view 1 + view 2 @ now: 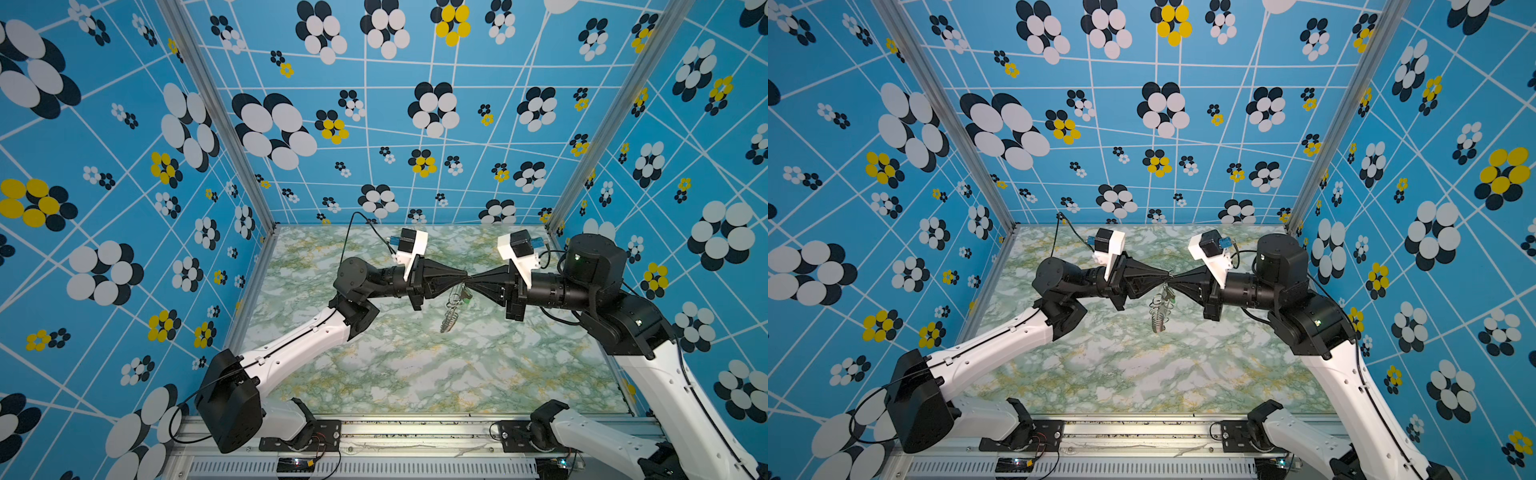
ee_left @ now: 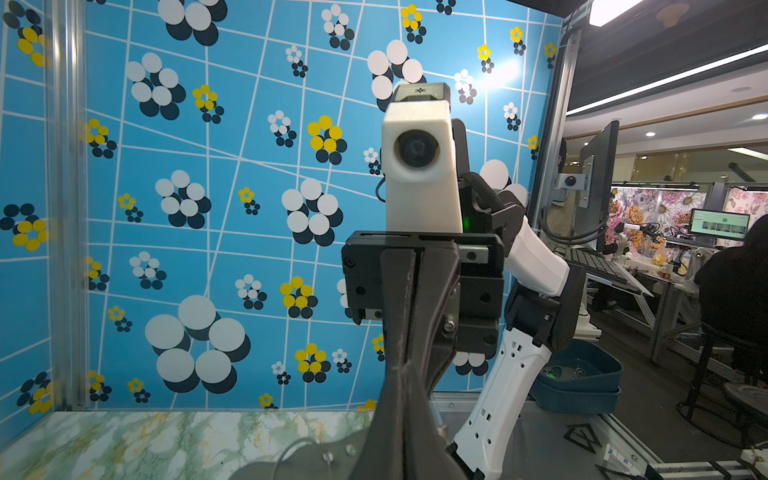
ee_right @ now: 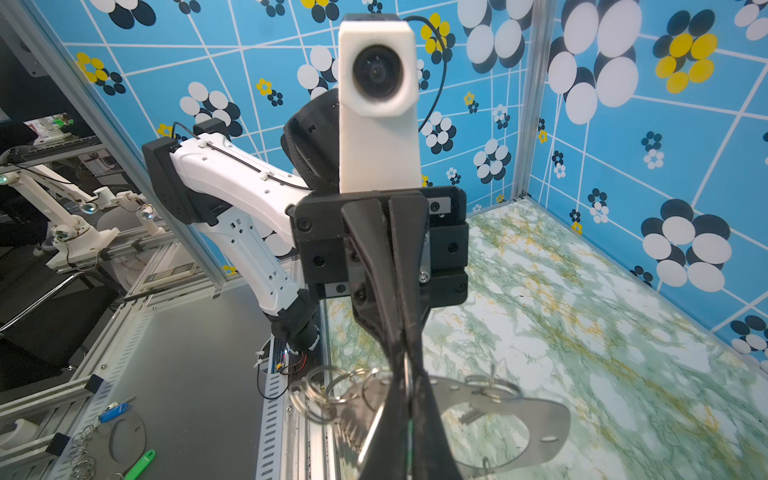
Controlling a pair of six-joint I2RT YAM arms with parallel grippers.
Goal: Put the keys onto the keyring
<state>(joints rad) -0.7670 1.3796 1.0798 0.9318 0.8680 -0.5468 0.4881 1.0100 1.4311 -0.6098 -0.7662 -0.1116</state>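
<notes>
Above the worktop (image 1: 415, 374), tip to tip: left end effector (image 1: 464, 277) clamped shut on keyring (image 1: 451, 316), dangling below for access; right end effector (image 1: 473, 279) shut on key (image 1: 466, 299).

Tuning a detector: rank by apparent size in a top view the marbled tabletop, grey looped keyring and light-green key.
Largest: green marbled tabletop
Then: grey flat keyring fringed with silver wire loops, seen edge-on, so foreshortened
Smallest: small light-green key
</notes>
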